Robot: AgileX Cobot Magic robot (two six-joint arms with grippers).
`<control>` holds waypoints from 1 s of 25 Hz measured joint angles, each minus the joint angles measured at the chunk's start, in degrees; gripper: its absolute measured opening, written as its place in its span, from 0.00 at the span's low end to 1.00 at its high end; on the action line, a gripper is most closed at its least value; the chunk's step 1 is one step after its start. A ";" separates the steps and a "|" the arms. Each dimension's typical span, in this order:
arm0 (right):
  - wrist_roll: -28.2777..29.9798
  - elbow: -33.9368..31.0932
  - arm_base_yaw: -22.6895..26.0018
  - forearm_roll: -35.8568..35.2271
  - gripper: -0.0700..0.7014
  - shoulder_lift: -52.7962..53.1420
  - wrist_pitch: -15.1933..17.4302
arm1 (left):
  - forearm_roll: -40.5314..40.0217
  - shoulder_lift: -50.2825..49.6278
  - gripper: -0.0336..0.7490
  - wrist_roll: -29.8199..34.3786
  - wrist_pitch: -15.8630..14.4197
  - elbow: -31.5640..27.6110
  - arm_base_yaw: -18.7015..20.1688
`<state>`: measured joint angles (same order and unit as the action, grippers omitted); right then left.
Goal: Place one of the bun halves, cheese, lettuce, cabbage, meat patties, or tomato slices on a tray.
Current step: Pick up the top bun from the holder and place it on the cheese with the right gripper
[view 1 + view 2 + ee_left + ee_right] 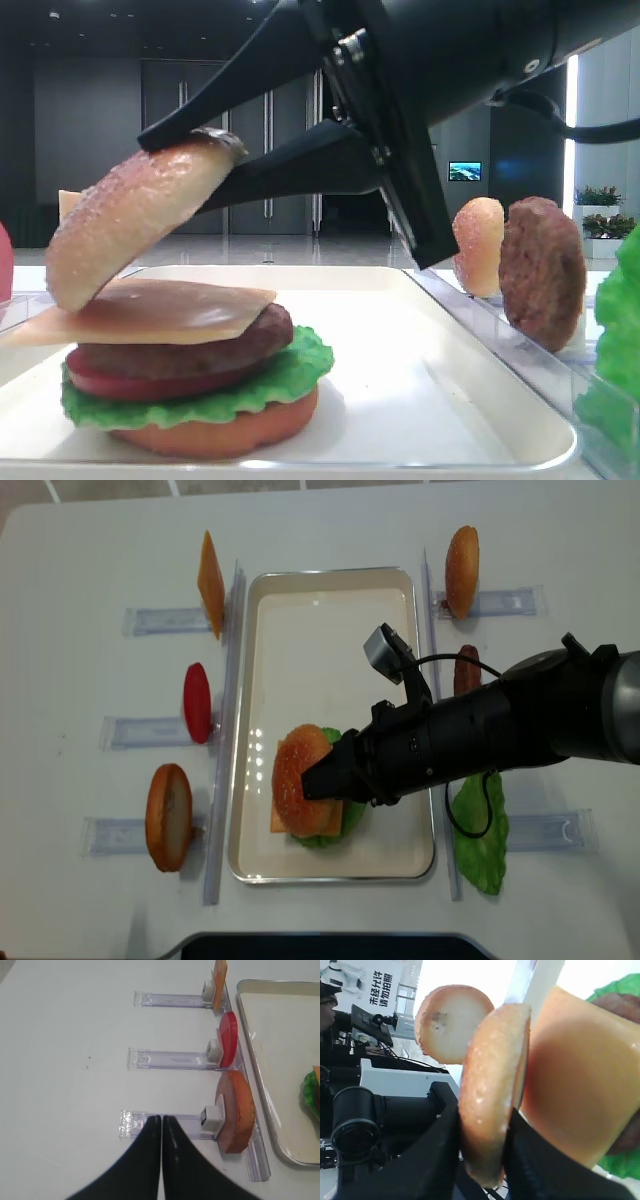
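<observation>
My right gripper (200,170) is shut on the domed, speckled bun half (130,225), its fingers clamping the bun's rim. The bun hangs tilted over a stack on the white tray (450,340). From top to bottom the stack is cheese (180,305), meat patty (200,350), tomato slice (130,385), lettuce (280,380) and a flat bun base (220,430). The bun's low end is right at the cheese's left edge; contact cannot be told. From overhead the bun half (298,770) covers most of the stack. My left gripper (161,1119) is shut and empty over the table.
Clear racks flank the tray. On the left stand a cheese slice (210,585), a tomato slice (197,702) and a bun base (167,817). On the right are another bun (461,558), a patty (466,670) and lettuce (480,830).
</observation>
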<state>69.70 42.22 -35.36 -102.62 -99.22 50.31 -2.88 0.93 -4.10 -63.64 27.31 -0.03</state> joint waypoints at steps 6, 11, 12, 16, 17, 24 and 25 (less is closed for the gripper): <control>-0.05 0.00 0.00 0.00 0.51 0.00 -1.17 | 0.00 0.00 0.04 0.00 0.00 0.00 0.00; -0.82 0.00 0.00 1.37 0.66 0.00 -3.66 | 0.00 0.00 0.04 0.00 0.00 0.00 0.00; -1.25 0.00 0.00 1.85 0.67 0.00 -4.30 | 0.00 0.00 0.04 0.00 0.00 0.00 0.00; -3.31 0.00 0.00 5.62 0.70 0.00 -7.15 | 0.00 0.00 0.04 0.00 0.00 0.00 0.00; -3.98 0.00 0.00 6.68 0.70 0.00 -7.80 | 0.00 0.00 0.04 0.00 0.00 0.00 0.00; -6.45 0.00 0.00 12.26 0.70 2.21 -12.39 | 0.00 0.00 0.04 0.00 0.00 0.00 0.00; -6.98 0.00 0.07 13.19 0.70 2.89 -12.91 | 0.00 0.00 0.04 0.00 0.00 0.00 0.00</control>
<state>62.72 42.22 -35.29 -89.43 -96.33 37.40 -2.88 0.93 -4.10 -63.64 27.31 -0.03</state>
